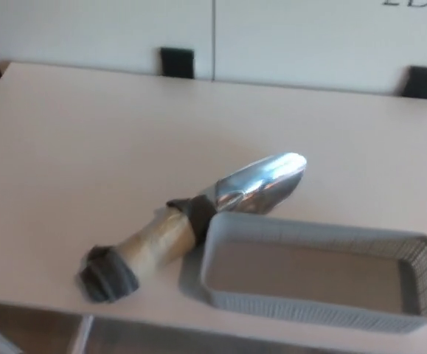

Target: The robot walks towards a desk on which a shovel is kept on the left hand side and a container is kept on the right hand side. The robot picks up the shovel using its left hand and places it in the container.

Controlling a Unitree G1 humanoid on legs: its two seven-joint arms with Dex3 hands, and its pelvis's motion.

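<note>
A shovel (191, 225) lies on the pale desk (88, 147), left of centre. Its shiny metal scoop (261, 184) points up and to the right, its wooden handle (154, 240) runs down-left to a dark grey end cap (106, 274) near the front edge. A grey mesh container (320, 274), long and empty, sits to the right of the handle, with its far left corner touching or just under the scoop's neck. Neither of my hands shows in the head view.
A white wall panel (272, 37) stands behind the desk, with two black brackets (177, 62) (425, 81) at the desk's far edge. The desk's front edge runs along the picture's bottom left.
</note>
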